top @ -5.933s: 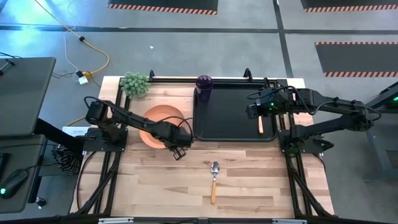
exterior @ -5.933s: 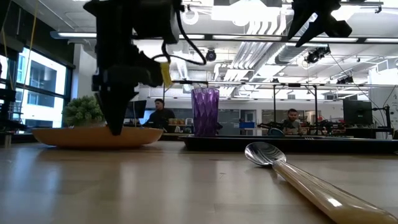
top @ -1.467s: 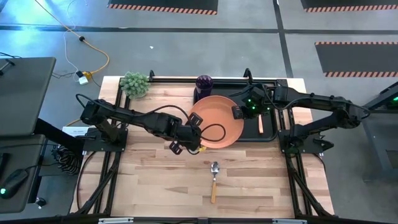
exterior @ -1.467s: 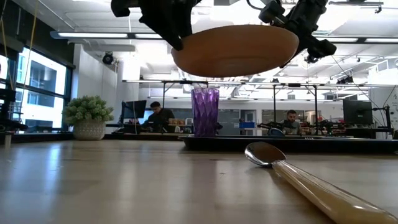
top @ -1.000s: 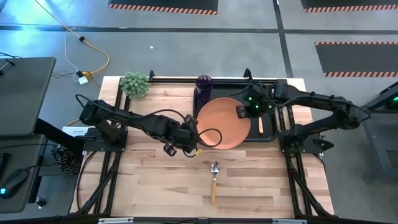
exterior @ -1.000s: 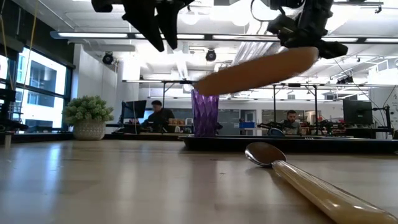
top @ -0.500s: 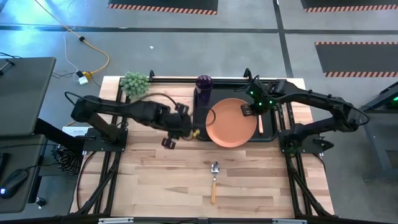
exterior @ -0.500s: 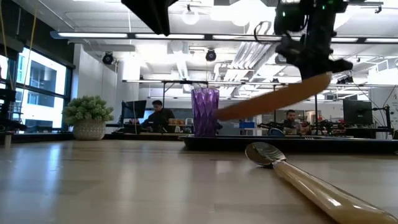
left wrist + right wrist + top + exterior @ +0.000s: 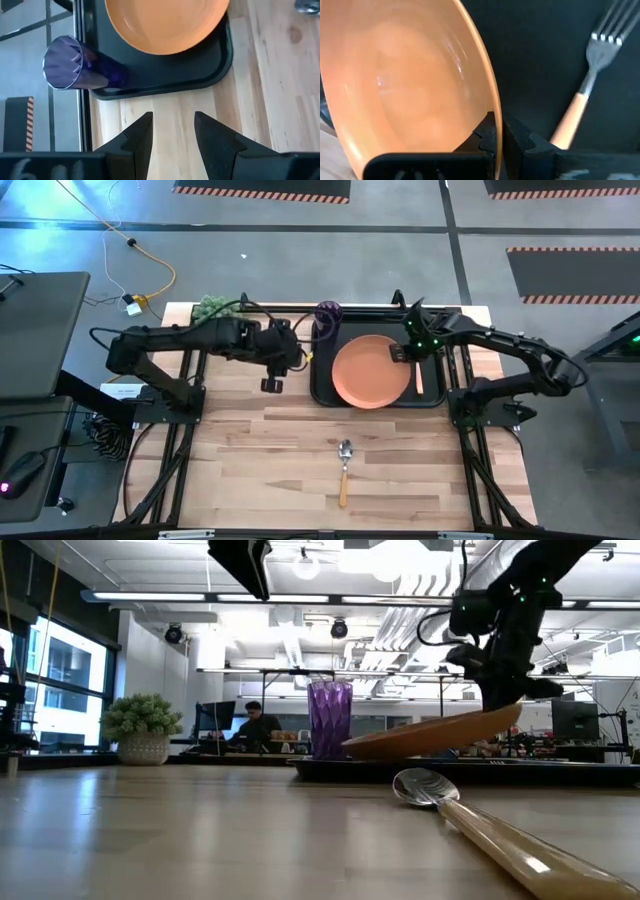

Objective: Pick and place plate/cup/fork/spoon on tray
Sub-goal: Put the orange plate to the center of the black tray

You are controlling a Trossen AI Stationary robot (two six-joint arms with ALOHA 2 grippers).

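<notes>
**Orange plate held tilted over the black tray**

Wooden planks make up the table (image 9: 250, 460), the widest thing in view, and the black tray (image 9: 330, 392) sits on its far half. Everything else is placed against that tray.

Over the tray's middle is the orange plate (image 9: 371, 372), nearly as deep as the tray floor. In the low view the plate (image 9: 440, 732) is tilted: its edge nearest the cup is down at the tray, the opposite edge raised. The right gripper (image 9: 398, 353) has that raised edge pinched between its fingers (image 9: 487, 134), one inside the rim and one outside, as the right wrist view shows plainly.

The left gripper (image 9: 271, 383) is off the tray, beside the tray's cup-side edge, above bare wood. Its fingers (image 9: 140, 137) are spread apart with nothing between them.

A green plant ball (image 9: 210, 306) stands at the table's far corner, well away from the tray, partly covered by the left arm.

The purple cup (image 9: 329, 316) stands upright in the tray's far corner on the side nearest the left arm, close to the plate.

The fork (image 9: 419, 374) lies flat on the tray floor just beyond the plate's gripped edge, orange handle toward the table's near side.

The spoon (image 9: 344, 470) lies on the wood outside the tray, well apart from the tray's near edge, bowl pointing toward the tray.
</notes>
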